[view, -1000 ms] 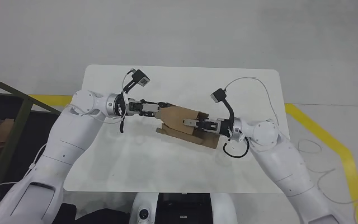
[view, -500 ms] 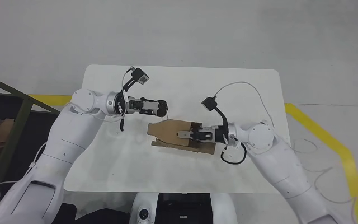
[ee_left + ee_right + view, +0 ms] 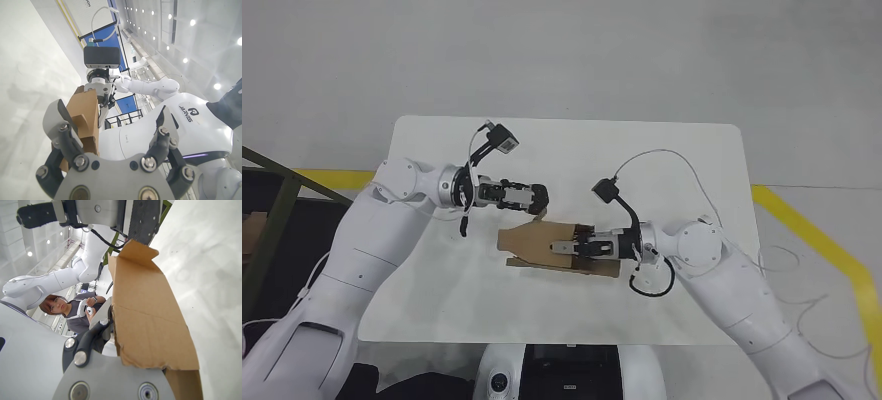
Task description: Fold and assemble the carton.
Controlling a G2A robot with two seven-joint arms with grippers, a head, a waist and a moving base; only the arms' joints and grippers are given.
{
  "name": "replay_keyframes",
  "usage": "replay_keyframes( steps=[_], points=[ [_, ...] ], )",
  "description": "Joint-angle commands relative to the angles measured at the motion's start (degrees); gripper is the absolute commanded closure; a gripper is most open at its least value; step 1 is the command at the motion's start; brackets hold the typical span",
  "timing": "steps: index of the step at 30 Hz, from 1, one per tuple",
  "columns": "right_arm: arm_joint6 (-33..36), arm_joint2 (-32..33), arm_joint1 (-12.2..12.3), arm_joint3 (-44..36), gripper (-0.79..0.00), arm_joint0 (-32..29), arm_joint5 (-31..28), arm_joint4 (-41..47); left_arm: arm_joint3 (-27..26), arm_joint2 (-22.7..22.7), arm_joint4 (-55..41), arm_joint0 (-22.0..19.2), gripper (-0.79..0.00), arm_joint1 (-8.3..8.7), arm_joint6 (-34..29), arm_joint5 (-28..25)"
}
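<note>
A flat brown carton [image 3: 538,243] is held up in the air over the middle of the white table [image 3: 432,290]. My right gripper [image 3: 565,245] is shut on its right end, with one finger [image 3: 103,319] pressed against the cardboard [image 3: 149,317]. My left gripper [image 3: 534,197] hangs just beyond the carton's far-left corner, open and holding nothing. In the left wrist view its fingers [image 3: 64,113] stand wide apart, and the carton's end flap [image 3: 85,113] rises beside one of them without being clamped.
A thin white cable [image 3: 697,175] loops over the table's far right part. Bare tabletop surrounds the carton on all sides. A yellow line [image 3: 802,215] runs on the floor to the right.
My left gripper has stayed open near the carton's pointed end. My right arm has pulled the carton leftward and toward the table's near edge.
</note>
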Motion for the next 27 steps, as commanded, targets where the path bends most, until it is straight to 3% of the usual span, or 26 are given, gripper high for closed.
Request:
replay_keyframes(
  steps=[1, 15, 27],
  points=[
    [0.00, -0.17, -0.07, 0.19, 0.000, 0.14, -0.04, 0.13, -0.20, 0.24, 0.02, -0.02, -0.785, -0.04, -0.18, 0.18],
    [-0.23, -0.37, -0.28, 1.16, 0.000, 0.73, -0.12, 0.57, 0.40, 1.20, 0.08, -0.72, -0.785, -0.29, -0.48, 0.48],
    [-2.55, 5.22, 0.81, 1.42, 0.000, -0.51, 0.07, 1.41, 1.39, -0.78, 1.53, 0.45, -0.785, 0.26, 1.12, -1.11]
  ],
)
